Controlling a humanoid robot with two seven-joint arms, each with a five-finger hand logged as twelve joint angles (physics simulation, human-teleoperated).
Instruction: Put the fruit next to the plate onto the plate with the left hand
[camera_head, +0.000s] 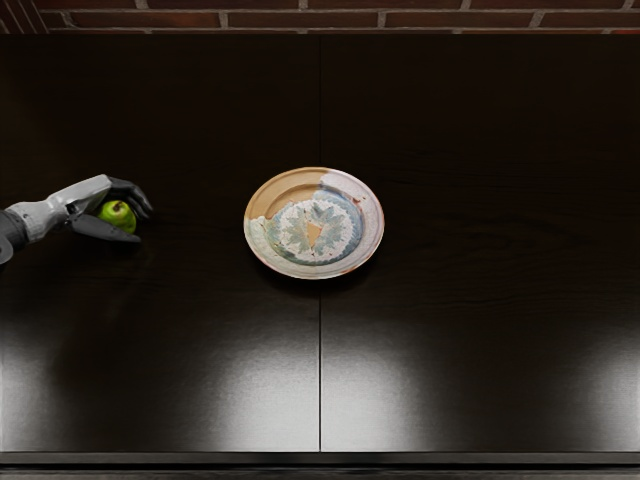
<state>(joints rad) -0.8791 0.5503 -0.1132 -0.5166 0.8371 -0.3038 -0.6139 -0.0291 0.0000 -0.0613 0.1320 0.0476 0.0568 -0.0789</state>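
Curling around a small green apple, the left hand has its dark fingers over the fruit's top and far side and its thumb along the near side, but the apple is not yet pinched between them. The apple is round, glossy and bright yellow-green, partly hidden by the fingers. It is well to the left of the plate, a round dish with a tan rim and a blue-white star pattern, on the dark tabletop
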